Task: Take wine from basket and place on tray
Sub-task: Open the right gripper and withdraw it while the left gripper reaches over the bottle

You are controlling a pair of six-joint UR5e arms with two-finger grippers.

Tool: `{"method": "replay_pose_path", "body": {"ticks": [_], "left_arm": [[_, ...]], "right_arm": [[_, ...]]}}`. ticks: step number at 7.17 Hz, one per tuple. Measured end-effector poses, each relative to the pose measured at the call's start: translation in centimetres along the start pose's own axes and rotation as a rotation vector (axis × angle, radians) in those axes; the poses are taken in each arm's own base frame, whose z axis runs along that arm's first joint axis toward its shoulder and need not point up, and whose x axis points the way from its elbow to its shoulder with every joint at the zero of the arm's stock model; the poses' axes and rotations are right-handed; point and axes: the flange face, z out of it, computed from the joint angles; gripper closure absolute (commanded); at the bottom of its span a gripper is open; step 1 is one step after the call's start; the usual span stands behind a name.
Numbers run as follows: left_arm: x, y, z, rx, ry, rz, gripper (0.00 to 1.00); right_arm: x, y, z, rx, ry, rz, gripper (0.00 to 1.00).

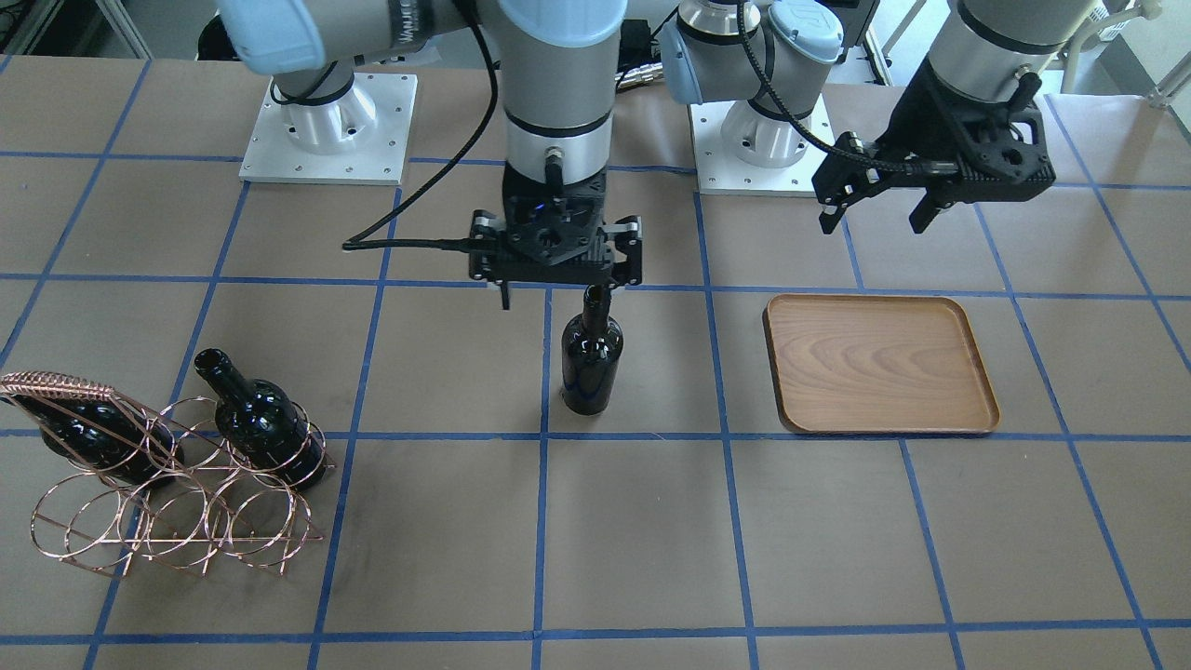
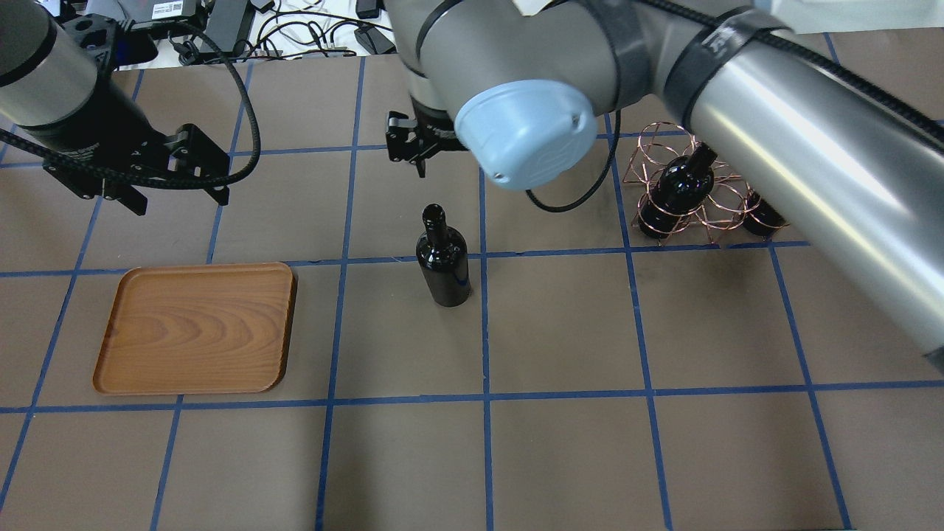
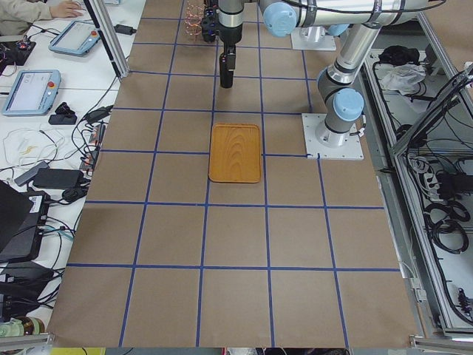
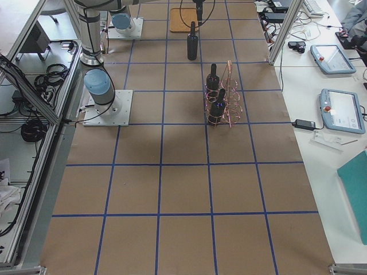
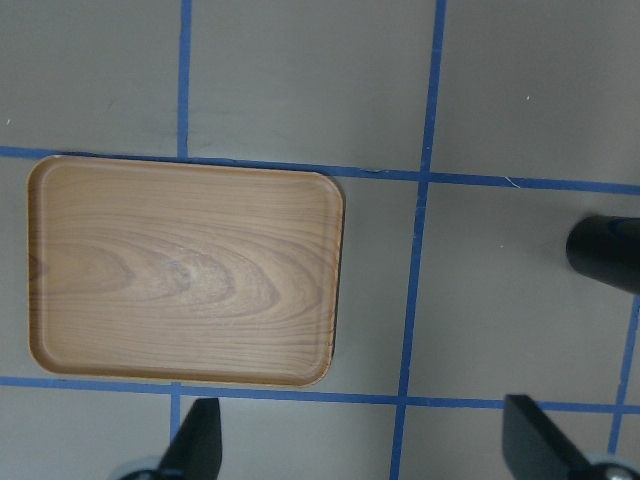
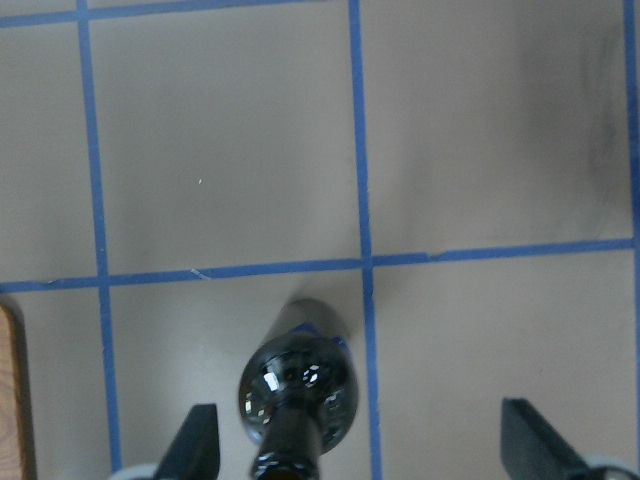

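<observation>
Bottle (image 1: 592,358) stands upright on the surface (image 1: 651,540), between basket (image 1: 177,502) and tray (image 1: 879,363), apart from both. Two other bottles (image 1: 260,423) lean in the basket.

Right end effector (image 1: 556,293) hangs over the bottle's mouth, fingers (image 6: 195,445) wide apart, nothing held. The wrist view shows the neck (image 6: 290,450) off-centre, nearer one finger.

Left end effector (image 1: 876,221) hovers near the tray, fingers apart, empty.

Handling (judgement):
- Glass: rigid, glossy so likely slippery, breakable if tipped.
- Tall on a small base, so it should topple easily.
- Cannot tell if full, so weight unknown.
- Best hold is the neck just under the lip. Centre the fingers first.
</observation>
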Motion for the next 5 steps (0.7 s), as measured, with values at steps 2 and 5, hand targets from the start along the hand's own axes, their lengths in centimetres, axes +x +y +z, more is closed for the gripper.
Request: {"method": "replay_pose_path", "body": {"ticks": [2, 5], "left_arm": [[6.0, 0.6, 0.5, 0.033, 0.008, 0.03, 0.0], [14.5, 1.3, 2.4, 0.087, 0.03, 0.068, 0.0]], "right_arm": [[8.1, -3.3, -2.4, 0.027, 0.038, -0.075, 0.0], [12.0, -4.1, -2.9, 0.024, 0.105, -0.108, 0.0]]}}
